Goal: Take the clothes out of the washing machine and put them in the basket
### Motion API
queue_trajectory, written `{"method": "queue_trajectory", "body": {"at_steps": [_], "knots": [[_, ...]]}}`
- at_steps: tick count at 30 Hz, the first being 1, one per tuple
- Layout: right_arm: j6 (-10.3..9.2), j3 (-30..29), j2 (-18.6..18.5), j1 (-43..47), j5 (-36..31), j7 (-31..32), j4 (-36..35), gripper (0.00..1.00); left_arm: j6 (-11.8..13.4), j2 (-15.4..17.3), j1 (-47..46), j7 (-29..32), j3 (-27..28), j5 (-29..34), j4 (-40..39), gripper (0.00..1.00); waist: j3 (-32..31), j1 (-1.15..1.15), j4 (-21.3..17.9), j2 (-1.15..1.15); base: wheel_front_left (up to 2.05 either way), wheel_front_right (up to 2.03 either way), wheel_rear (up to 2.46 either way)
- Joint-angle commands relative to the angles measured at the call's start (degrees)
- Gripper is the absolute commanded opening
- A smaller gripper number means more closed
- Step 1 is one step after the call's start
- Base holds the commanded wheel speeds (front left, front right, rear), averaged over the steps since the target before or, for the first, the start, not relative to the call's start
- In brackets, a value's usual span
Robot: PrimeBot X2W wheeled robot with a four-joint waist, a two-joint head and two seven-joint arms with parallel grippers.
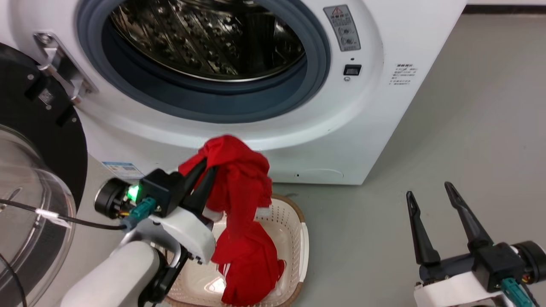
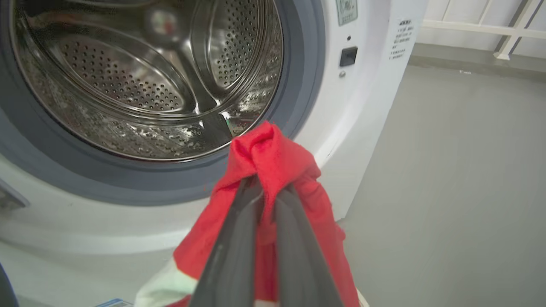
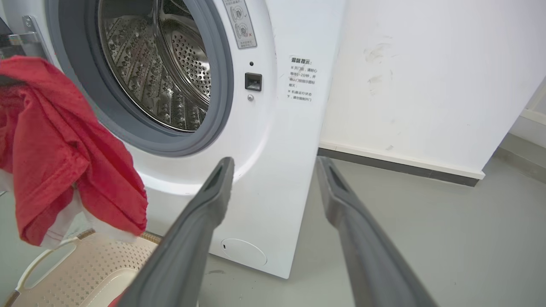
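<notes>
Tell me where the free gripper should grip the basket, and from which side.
Probably the white side handle on the basket's right wall, coming from the robot's right with the open right gripper: it is bare and nearest, while the red clothes drape the middle.

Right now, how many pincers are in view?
2. The left pincer is shut on the red clothes, which hang above the basket. The right pincer is open and empty, over the floor right of the basket.

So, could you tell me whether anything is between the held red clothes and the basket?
Nothing visible does: the clothes hang from the left gripper directly over the basket, their lower end in the air.
</notes>
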Motion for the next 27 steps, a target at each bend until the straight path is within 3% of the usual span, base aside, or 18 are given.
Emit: {"method": "queue_trajectory", "body": {"at_steps": [1,14,27], "knots": [[-0.06,-0.07,0.0,-1.3,-0.49,-0.13,-0.34,1.0,-0.33,-0.39,0.69,-0.62,-0.43,0.3,1.5,0.0,1.83,0.0,-0.37,0.0,0.0,0.0,0.0],[-0.06,-1.63,0.0,-6.37,-0.31,-0.13,-1.76,1.0,-7.18,-9.04,-2.6,-3.87,-5.84,0.79,25.54,0.0,13.12,0.0,-3.05,0.0,0.0,0.0,0.0],[-0.06,-2.79,0.0,-11.82,0.9,-0.13,-3.68,1.0,-13.51,-17.09,-15.44,-3.55,-9.5,4.18,53.79,0.0,24.91,0.0,-6.32,0.0,0.0,0.0,0.0]]}}
